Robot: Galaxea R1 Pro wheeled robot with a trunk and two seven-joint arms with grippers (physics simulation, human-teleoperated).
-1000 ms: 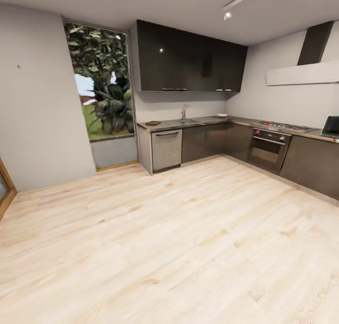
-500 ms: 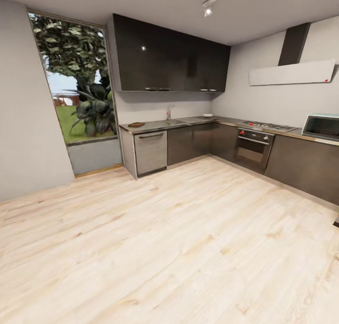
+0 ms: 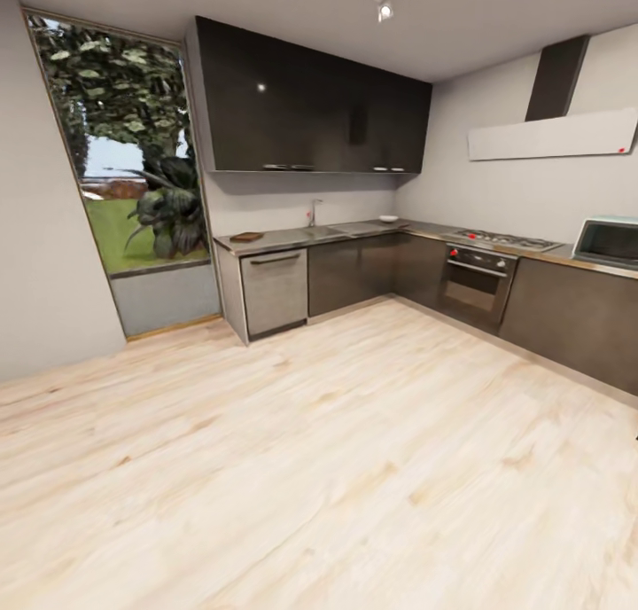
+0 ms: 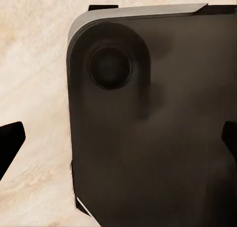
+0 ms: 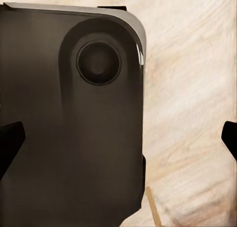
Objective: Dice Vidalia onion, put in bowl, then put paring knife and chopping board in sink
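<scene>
Across pale grained plank floor [image 3: 354, 468], the glossy grey bench [image 3: 292, 236] carries a brown board [image 3: 246, 236], steel sink [image 3: 341, 230] and white bowl [image 3: 388, 218]. Both grippers, left [image 4: 118, 143] and right [image 5: 118, 143], stand spread over the robot's dark rounded base [image 4: 158, 138].

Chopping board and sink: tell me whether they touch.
Apart. The head view shows the chopping board lying on the countertop near its window end, with a stretch of bare worktop between it and the sink by the tap.
</scene>
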